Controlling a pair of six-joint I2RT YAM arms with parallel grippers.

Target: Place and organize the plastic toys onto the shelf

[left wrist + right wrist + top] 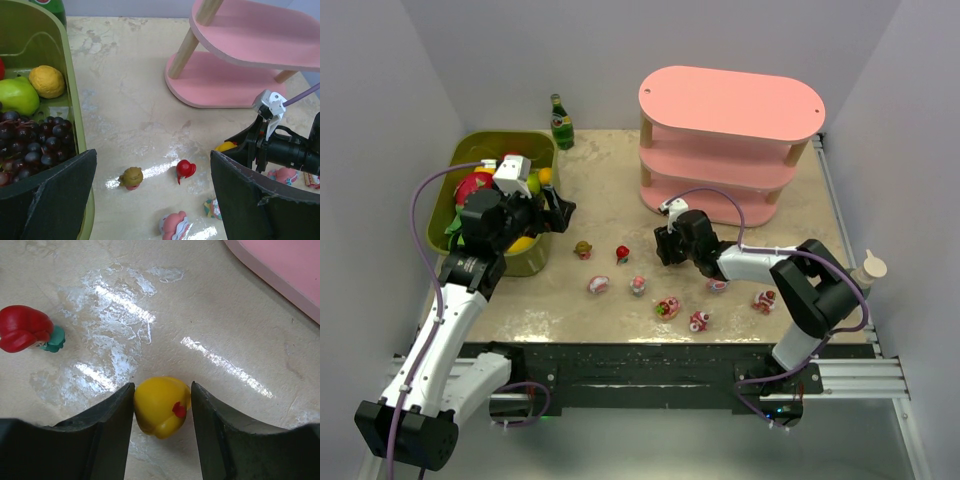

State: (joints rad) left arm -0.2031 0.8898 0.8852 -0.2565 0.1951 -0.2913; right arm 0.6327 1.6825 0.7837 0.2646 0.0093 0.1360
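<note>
Yellow toy (161, 407) touching both right jaws; shelf (280, 275) edge near

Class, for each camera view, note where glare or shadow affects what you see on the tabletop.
Right wrist: white glare streaks cross the beige marbled tabletop beyond the small yellow plastic figurine. Left wrist: a glare patch lies beside the tiny brown-haired figurine. Top external: light is even, shadows soft.
</note>
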